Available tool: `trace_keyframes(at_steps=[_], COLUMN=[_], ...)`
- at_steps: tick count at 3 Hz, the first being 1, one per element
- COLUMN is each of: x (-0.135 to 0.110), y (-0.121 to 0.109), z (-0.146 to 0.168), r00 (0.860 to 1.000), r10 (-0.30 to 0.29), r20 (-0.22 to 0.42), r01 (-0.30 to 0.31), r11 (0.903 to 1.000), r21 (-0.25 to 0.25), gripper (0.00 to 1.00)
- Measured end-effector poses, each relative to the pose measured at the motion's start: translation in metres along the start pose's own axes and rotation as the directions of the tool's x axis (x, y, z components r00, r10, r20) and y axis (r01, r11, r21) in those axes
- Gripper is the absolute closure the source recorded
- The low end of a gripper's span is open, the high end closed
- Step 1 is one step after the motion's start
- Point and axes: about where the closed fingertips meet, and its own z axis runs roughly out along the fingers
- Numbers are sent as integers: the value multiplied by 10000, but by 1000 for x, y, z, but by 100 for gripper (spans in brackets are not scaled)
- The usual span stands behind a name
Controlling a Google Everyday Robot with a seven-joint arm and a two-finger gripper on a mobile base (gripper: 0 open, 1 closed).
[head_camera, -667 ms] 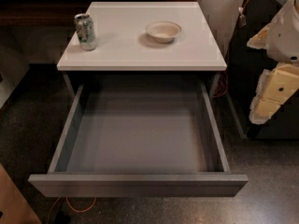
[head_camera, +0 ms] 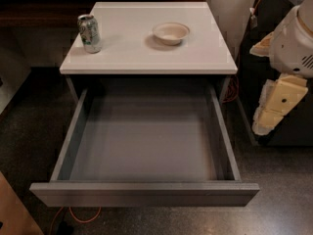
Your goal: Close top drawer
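One hand (head_camera: 263, 123) right of open top drawer (head_camera: 146, 194)

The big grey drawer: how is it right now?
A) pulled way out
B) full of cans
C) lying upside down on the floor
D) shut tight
A: the drawer sticks far out from under the white top, so you can see its bare inside. The gripper hangs off to the drawer's right, not touching it.
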Motion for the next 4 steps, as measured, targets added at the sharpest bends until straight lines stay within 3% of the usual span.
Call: trace_keyframes(at_steps=[1, 2, 4], x=[-11, -27, -40], y=[10, 27, 54], z=[25, 60, 118], r00=[9990, 9937, 9813], r10=[-259, -901, -1842], r20=[363, 661, 564], r01=[274, 966, 1913], r11=[9988, 9901, 9668], r21=[-399, -1019, -1695], gripper=[0, 0, 0])
